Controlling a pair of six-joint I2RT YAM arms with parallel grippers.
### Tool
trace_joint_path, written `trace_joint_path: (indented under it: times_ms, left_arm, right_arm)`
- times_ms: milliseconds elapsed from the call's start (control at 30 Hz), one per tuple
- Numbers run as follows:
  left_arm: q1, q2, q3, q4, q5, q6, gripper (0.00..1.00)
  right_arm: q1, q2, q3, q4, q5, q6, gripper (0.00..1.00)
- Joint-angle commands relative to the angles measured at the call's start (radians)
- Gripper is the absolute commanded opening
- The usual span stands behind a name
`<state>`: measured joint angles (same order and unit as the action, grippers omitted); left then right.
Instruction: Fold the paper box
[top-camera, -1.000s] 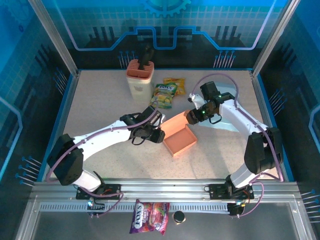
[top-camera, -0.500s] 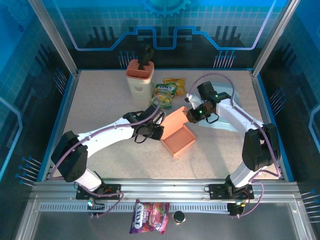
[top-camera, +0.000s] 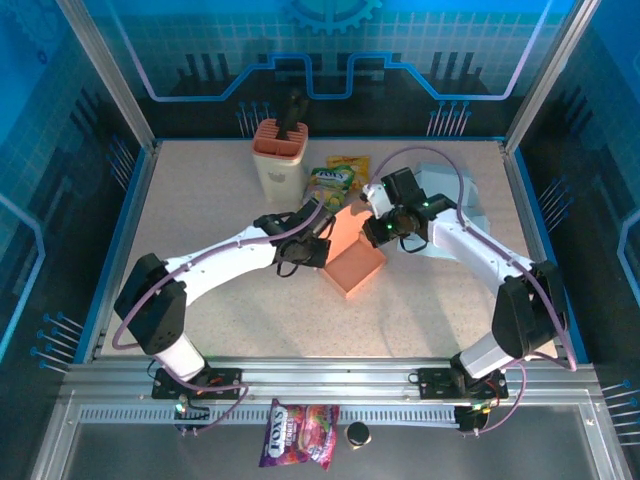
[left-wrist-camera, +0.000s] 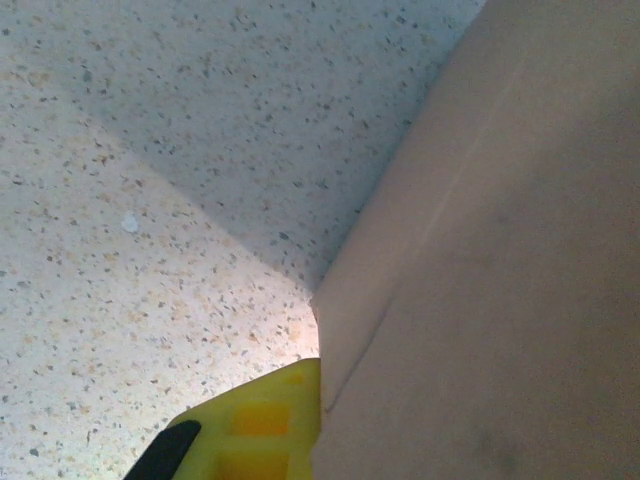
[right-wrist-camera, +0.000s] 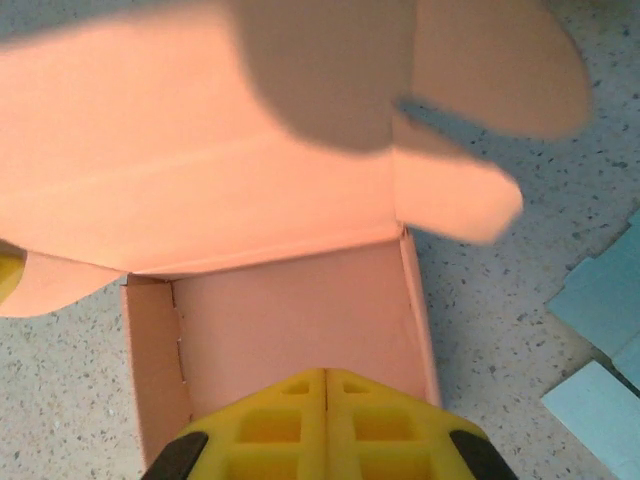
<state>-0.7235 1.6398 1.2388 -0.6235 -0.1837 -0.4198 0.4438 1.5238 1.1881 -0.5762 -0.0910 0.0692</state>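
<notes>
Paper box (top-camera: 355, 262) sits lid-up on your bench (top-camera: 200, 200): left jaws shut at its 9 o'clock, right jaws shut, empty, at 1 o'clock.

blue-lit walls (top-camera: 330, 60), speckled beige tabletop (top-camera: 215, 195)

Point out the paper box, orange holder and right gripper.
paper box (right-wrist-camera: 300, 310): right wrist view, inside panel.
orange holder (top-camera: 278, 152): top external view, front rim.
right gripper (right-wrist-camera: 326, 385): right wrist view, between fingertips.
</notes>
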Motion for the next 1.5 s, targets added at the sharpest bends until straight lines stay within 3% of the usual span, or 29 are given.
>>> trace_joint_path:
  times_ms: [0, 100, 233, 433, 667, 900, 1300, 1467]
  left_arm:
    - [0.038, 0.015, 0.042, -0.007, 0.001, 0.026, 0.00]
    - [0.069, 0.015, 0.048, -0.002, 0.058, 0.118, 0.00]
    - [0.138, -0.008, 0.034, 0.001, 0.193, 0.249, 0.00]
    - [0.222, -0.054, 0.037, -0.099, 0.348, 0.541, 0.00]
    - [0.261, -0.072, 0.026, -0.201, 0.375, 0.732, 0.00]
    - [0.288, -0.078, 0.012, -0.191, 0.364, 0.771, 0.00]
    - [0.289, -0.055, 0.037, -0.180, 0.349, 0.780, 0.00]
    - [0.289, -0.052, 0.038, -0.178, 0.339, 0.778, 0.00]
  right_arm:
    - [-0.037, -0.065, -0.049, 0.074, 0.034, 0.035, 0.04]
    - [-0.163, -0.075, -0.053, 0.109, -0.106, 0.025, 0.22]
    - [-0.212, -0.021, 0.004, 0.114, -0.231, -0.089, 0.44]
    - [-0.204, 0.068, 0.035, 0.148, -0.368, -0.269, 0.53]
    - [-0.207, 0.107, 0.008, 0.313, -0.423, -0.416, 0.73]
    - [-0.155, 0.273, 0.199, 0.143, -0.488, -0.515, 0.70]
    - [-0.122, 0.324, 0.262, 0.059, -0.473, -0.541, 0.63]
    - [-0.096, 0.374, 0.317, 0.019, -0.467, -0.544, 0.55]
